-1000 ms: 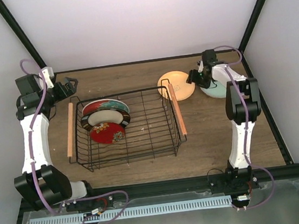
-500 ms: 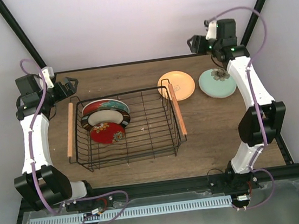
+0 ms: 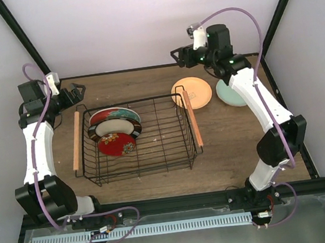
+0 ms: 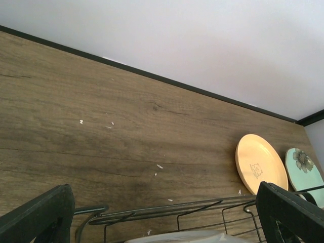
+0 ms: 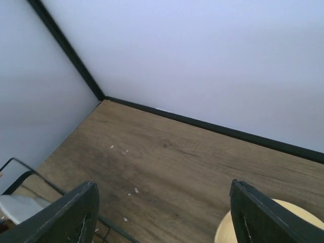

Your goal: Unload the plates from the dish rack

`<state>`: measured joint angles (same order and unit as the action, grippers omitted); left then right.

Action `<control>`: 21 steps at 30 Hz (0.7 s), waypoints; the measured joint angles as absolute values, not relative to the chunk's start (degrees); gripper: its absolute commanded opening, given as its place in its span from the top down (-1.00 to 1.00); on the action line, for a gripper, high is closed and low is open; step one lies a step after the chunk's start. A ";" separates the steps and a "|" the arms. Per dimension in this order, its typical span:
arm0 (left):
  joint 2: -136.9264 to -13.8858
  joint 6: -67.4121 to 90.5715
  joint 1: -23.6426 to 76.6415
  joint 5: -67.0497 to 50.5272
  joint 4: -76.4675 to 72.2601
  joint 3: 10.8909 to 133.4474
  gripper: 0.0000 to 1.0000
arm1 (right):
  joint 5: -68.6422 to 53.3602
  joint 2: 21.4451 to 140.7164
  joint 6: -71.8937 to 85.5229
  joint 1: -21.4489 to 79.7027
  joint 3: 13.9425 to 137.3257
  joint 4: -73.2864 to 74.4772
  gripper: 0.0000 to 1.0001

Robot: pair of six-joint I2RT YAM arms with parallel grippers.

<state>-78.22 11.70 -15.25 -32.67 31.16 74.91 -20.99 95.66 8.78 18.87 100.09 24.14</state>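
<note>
The black wire dish rack (image 3: 172, 150) with two wooden handles stands mid-table. Three plates lean in its left end: a red-and-teal patterned one (image 3: 116, 113), a cream one with a dark rim (image 3: 114, 127) and a red floral one (image 3: 116, 144). A yellow-orange plate (image 3: 194, 91) and a pale mint plate (image 3: 228, 94) lie on the table right of the rack; both also show in the left wrist view, the yellow-orange plate (image 4: 259, 162) and the mint plate (image 4: 304, 169). My left gripper (image 3: 76, 94) is open and empty by the rack's back left corner. My right gripper (image 3: 179, 57) is open and empty, raised above the table's back edge.
The wooden table (image 3: 236, 142) ends at white walls on three sides, with black frame posts (image 3: 22, 38) at the back corners. The rack's top wires (image 4: 167, 208) lie just below my left fingers. Small white crumbs dot the table behind the rack.
My right arm has lifted off the mint plate, which it left on the table, and swung up and left past the yellow-orange plate. The left arm has not moved.
</note>
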 measured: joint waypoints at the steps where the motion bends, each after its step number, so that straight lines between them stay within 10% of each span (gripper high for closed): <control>1: -78.35 11.75 -15.25 -32.67 31.05 74.91 -1.00 | -20.78 95.64 9.10 18.20 100.09 24.16 -0.45; 21: -76.34 10.35 -15.25 -32.45 30.00 72.55 -1.00 | -29.87 95.96 22.68 -7.03 88.14 23.88 -0.30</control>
